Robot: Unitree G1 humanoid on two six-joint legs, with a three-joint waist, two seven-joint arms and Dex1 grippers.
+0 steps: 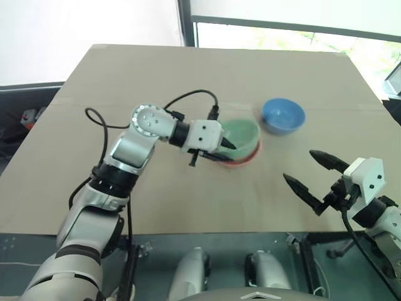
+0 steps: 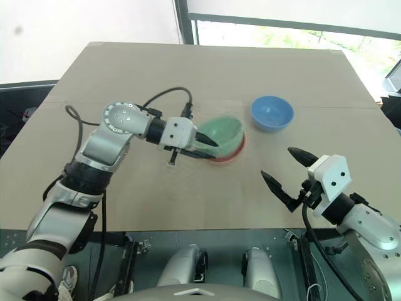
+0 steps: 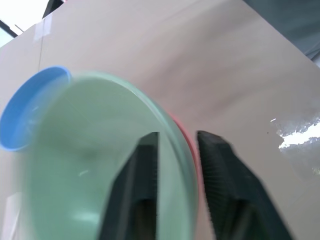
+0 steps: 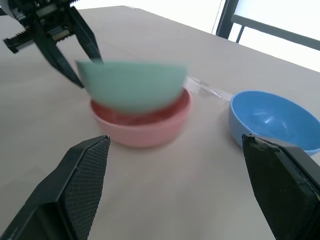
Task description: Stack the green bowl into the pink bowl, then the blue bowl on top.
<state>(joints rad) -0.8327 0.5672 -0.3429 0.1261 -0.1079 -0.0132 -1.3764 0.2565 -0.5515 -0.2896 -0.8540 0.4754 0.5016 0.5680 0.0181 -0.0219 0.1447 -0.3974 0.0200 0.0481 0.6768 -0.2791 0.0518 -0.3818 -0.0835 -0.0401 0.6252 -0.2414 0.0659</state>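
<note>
right gripper (image 1: pixel 315 180) spread wide, holds nothing, near pink bowl (image 4: pixel 142 131) | left gripper (image 1: pixel 220 148) fingers straddle green bowl (image 1: pixel 241 133) rim, grip unclear | green sits tilted in pink; may tip out | blue bowl (image 1: pixel 283 115) just beside pink

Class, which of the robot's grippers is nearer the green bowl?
Left. The left gripper straddles the green bowl's rim; the right gripper hangs open, apart, nearer the table's front edge.

Green bowl (image 1: pixel 241 133) in pink bowl (image 1: pixel 244 157); blue bowl (image 1: pixel 283 116) right.
</note>
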